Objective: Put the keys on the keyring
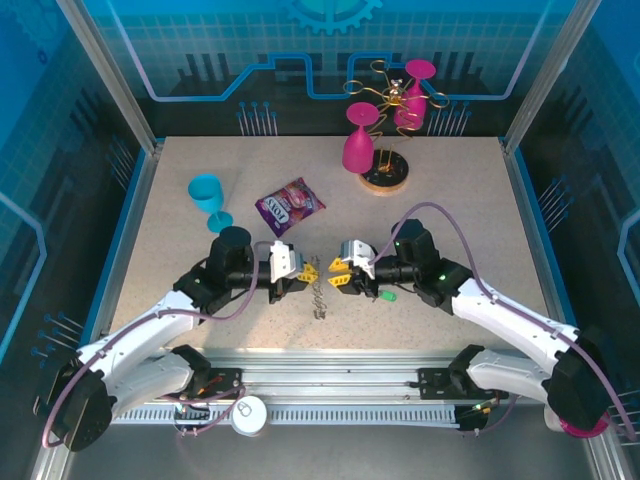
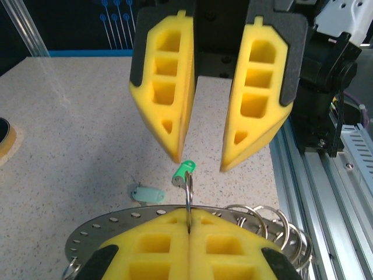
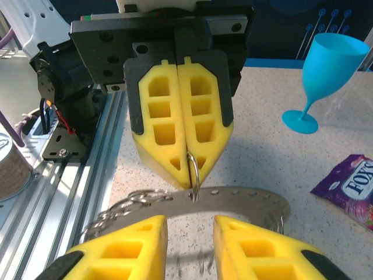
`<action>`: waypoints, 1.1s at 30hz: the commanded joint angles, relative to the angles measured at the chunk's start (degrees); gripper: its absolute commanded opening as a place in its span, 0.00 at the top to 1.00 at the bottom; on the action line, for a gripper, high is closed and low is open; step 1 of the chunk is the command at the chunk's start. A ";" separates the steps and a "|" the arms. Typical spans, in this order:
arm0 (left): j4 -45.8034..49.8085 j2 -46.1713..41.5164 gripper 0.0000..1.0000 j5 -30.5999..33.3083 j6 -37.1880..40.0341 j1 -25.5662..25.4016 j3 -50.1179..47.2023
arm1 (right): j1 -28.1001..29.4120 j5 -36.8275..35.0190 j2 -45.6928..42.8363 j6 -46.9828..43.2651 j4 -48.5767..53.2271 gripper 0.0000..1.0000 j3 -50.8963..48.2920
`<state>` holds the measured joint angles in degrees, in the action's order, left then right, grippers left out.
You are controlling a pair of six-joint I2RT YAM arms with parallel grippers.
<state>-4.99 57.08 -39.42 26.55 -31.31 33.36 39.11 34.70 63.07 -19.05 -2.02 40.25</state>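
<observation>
My left gripper [image 2: 189,217] is shut on one small wire loop [image 2: 189,189] of the keyring [image 2: 105,224], a grey perforated metal ring fringed with loops, held above the table. Facing it, my right gripper [image 3: 190,233] stands open just short of the keyring [image 3: 250,201], with nothing between its fingers. Both keys lie on the table beyond the ring: the bright green one [image 2: 184,172] and the pale grey-green one [image 2: 147,193]. From above, the two grippers [image 1: 308,272] [image 1: 337,273] meet at the table's near middle with the keyring [image 1: 320,298] hanging between them and the green key [image 1: 387,296] under the right arm.
A purple snack packet [image 1: 290,205] and a blue goblet [image 1: 208,195] lie behind the left arm. Pink glasses hang on a wire rack with a round wooden base [image 1: 385,180] at the back. The aluminium rail [image 1: 340,385] runs along the near edge.
</observation>
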 commanded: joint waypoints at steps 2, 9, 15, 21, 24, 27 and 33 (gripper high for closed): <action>-4.93 -1.09 1.00 -3.28 -1.58 -0.40 -0.84 | 1.27 1.32 1.29 0.62 -5.70 0.74 -0.08; -5.82 -0.74 1.00 -4.50 -1.76 -0.44 -0.84 | 1.95 1.73 2.49 1.04 -7.18 0.79 0.24; -5.74 -0.73 1.00 -5.32 -1.86 -0.58 -0.84 | 2.28 2.00 3.20 0.94 -6.88 0.92 0.96; -3.97 -0.90 0.85 -3.74 -0.97 -0.55 -0.54 | 2.33 1.93 2.68 -1.09 -2.20 1.00 2.41; -3.28 -0.79 0.80 -3.77 -0.71 -0.59 0.08 | 2.85 0.89 2.94 -3.94 3.33 1.00 4.51; -1.42 -0.57 0.80 -3.94 0.15 -0.70 0.94 | 3.39 -0.23 3.85 -6.50 9.02 1.00 6.99; 0.59 0.52 0.85 -3.98 1.32 -1.18 1.75 | 3.94 0.41 4.28 -6.32 9.25 1.00 8.00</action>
<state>-5.76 57.10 -41.58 25.98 -31.88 33.28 42.06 33.87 67.00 -24.27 6.09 46.06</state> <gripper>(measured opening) 0.150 0.057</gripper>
